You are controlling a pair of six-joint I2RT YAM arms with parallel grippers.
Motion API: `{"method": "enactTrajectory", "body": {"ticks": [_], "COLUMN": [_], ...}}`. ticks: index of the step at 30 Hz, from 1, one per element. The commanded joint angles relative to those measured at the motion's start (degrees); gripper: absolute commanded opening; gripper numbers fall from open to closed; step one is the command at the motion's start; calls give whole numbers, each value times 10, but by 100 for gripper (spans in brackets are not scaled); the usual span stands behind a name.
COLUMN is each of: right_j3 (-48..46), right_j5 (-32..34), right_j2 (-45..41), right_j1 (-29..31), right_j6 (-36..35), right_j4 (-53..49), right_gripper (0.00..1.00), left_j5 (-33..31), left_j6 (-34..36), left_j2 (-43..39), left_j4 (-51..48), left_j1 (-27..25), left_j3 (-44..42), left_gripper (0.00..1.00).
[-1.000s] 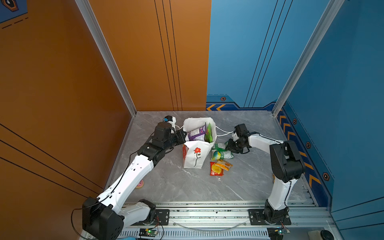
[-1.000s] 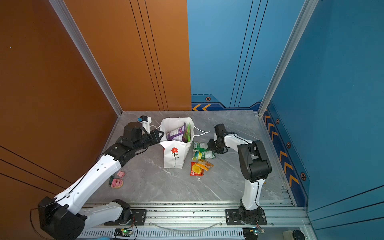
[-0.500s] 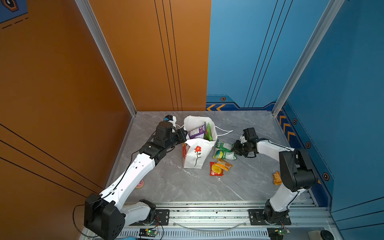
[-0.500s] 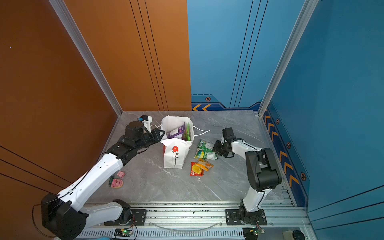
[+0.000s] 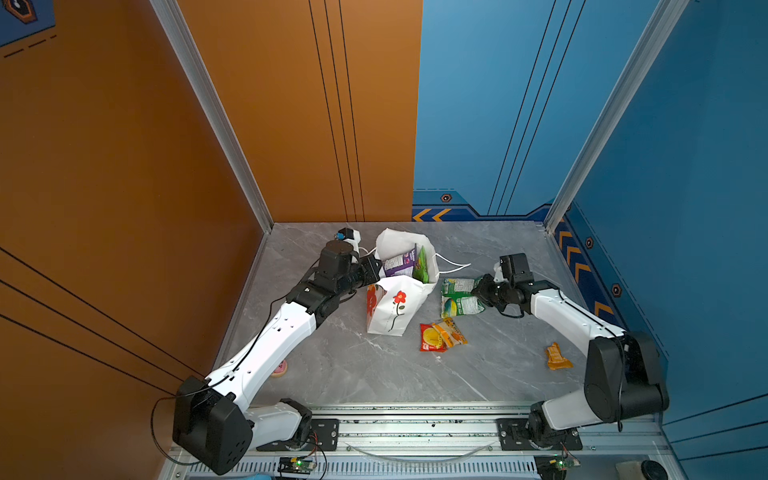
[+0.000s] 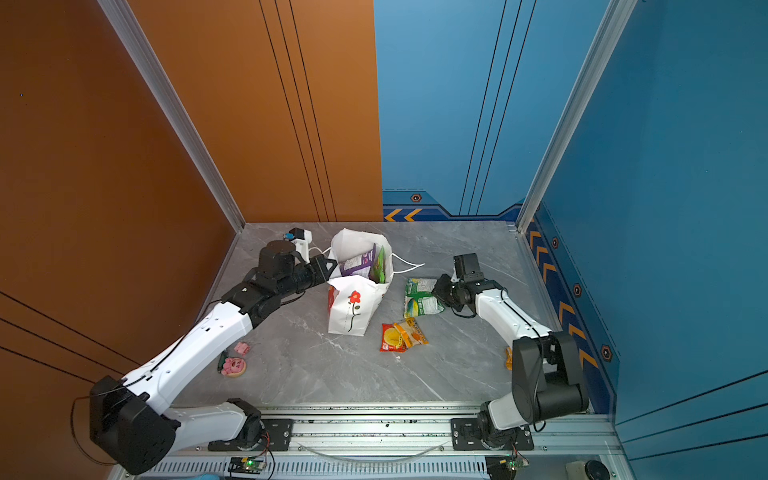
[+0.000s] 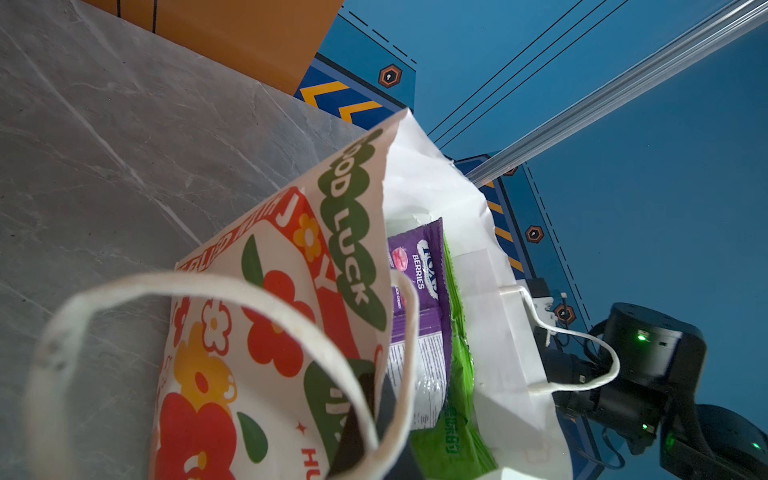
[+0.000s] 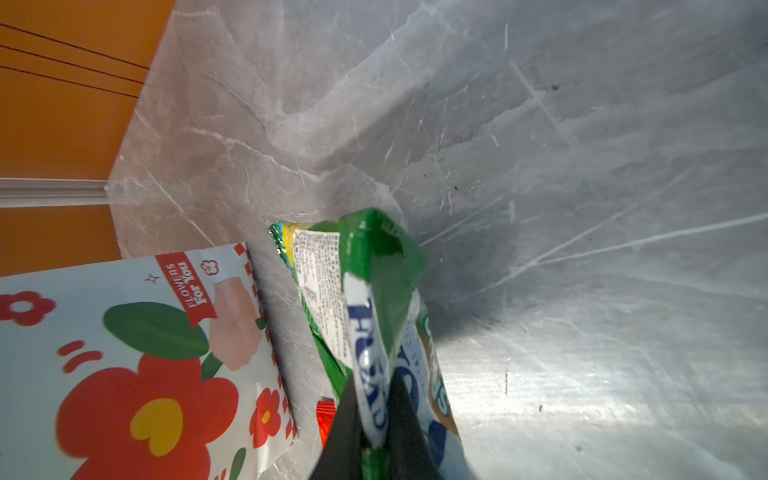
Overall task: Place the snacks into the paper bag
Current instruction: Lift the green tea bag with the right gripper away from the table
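1. The paper bag (image 5: 392,309) is standing upright on the table (image 5: 365,374), toward the back, with its mouth open and its flower print facing the front rail.

2. The left gripper (image 5: 375,272) is clenched on the left rim of the paper bag. In the left wrist view, its dark fingers (image 7: 382,411) are pinching the bag wall beside the near cord handle (image 7: 199,286).

3. 2 snacks are sitting inside the paper bag: a purple packet (image 5: 399,264) and a green packet (image 5: 424,268). Both are standing on edge and touching each other, and their tops are showing through the open mouth in both top views.

4. The right gripper (image 5: 478,291) is grasping the green-white packet (image 5: 459,297) by 1 edge. In the right wrist view, the fingers (image 8: 345,436) are squeezing the packet flat between them. This packet is held up off the table outside the paper bag, just beside its right wall.

5. 3 more snacks are lying on the table:
- A red packet (image 5: 432,337) is lying in front of the green-white packet, to the right of the bag's base.
- A yellow-orange packet (image 5: 454,330) is overlapping the red packet's right edge.
- An orange packet (image 5: 557,357) is lying well apart from these, near the right arm's elbow, and that arm is partly hiding it in a top view (image 6: 508,359).

6. A pink round item (image 6: 233,366) is lying near the table's left edge, beside the left arm.
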Motion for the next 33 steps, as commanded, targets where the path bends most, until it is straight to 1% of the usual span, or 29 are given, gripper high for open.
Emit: {"method": "enactTrajectory", "body": {"ticks": [1, 4, 8, 11, 16, 20, 23, 25, 27, 33], "right_j3": [5, 33, 44, 70, 129, 157, 212, 254, 277, 293], "right_j5": [18, 23, 27, 24, 22, 15, -5, -22, -21, 35], "right_j2": [-50, -80, -140, -177, -211, -240, -245, -240, -240, -236], "right_j1": [-13, -24, -39, -66, -92, -95, -94, -89, -71, 26], "right_j6": [15, 2, 1, -12, -33, -24, -27, -22, -18, -9], "right_j4": [-14, -52, -67, -98, -157, -172, -191, -209, -215, -202], "right_gripper": [1, 2, 2, 2, 2, 3, 5, 5, 3, 3], "left_j5": [-12, -23, -35, -38, -42, -42, -49, -52, -55, -56], "left_j6": [13, 17, 29, 33, 47, 56, 62, 63, 62, 60], "left_j2": [13, 11, 21, 24, 19, 23, 26, 28, 28, 37], "left_j4": [10, 7, -3, -3, -3, -33, -45, -47, -46, -44], "left_j1": [-15, -31, -50, -57, -70, -80, -87, -87, -88, -92], "left_j3": [32, 40, 58, 63, 69, 80, 86, 88, 88, 92], "left_gripper": [0, 0, 0, 0, 0, 0, 0, 0, 0, 0]}}
